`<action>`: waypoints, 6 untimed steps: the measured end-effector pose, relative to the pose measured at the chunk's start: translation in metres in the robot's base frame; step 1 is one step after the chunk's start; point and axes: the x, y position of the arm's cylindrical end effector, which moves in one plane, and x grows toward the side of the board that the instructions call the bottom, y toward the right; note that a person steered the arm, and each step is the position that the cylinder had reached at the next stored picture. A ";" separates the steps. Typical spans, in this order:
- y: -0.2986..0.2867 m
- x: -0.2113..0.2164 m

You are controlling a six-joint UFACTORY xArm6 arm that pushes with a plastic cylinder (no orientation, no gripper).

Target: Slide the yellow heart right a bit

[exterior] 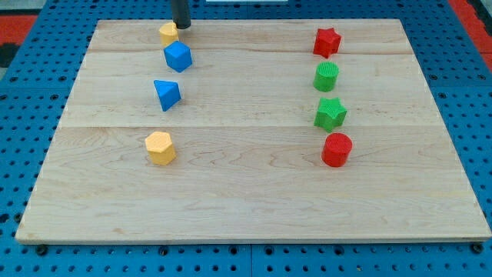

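The yellow heart (168,32) lies near the top edge of the wooden board (246,192), at the view's upper left; its shape is hard to make out at this angle. My tip (182,26) comes down from the view's top and stands just to the right of the yellow heart, close to or touching its upper right side. A blue cube-like block (177,56) sits directly below the heart and the tip.
A blue triangle (166,93) and a yellow hexagon (160,148) continue the left column downward. On the right, a column holds a red star (326,41), a green cylinder (327,77), a green star (330,113) and a red cylinder (337,149).
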 end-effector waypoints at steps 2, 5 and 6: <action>-0.062 0.008; -0.050 0.074; -0.032 0.055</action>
